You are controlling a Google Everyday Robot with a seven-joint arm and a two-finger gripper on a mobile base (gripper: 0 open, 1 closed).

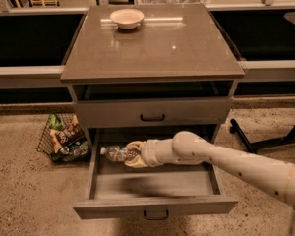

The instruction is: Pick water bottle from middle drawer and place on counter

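Water bottle (114,154) lying horizontal inside open middle drawer (152,185), cap pointing left. Gripper (133,155) reaching into drawer, fingers grasping bottle's base end. Grasp step looking done; lifting out and placing on counter (152,50) surface, near bowl (127,17), remaining.

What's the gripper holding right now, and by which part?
The gripper holds the water bottle by its base end, cap pointing left, inside the middle drawer.

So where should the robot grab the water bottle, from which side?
Around the base end of the water bottle, from the right, where the gripper is. It lies on its side in the middle drawer, cap pointing left, so its base faces the arm.
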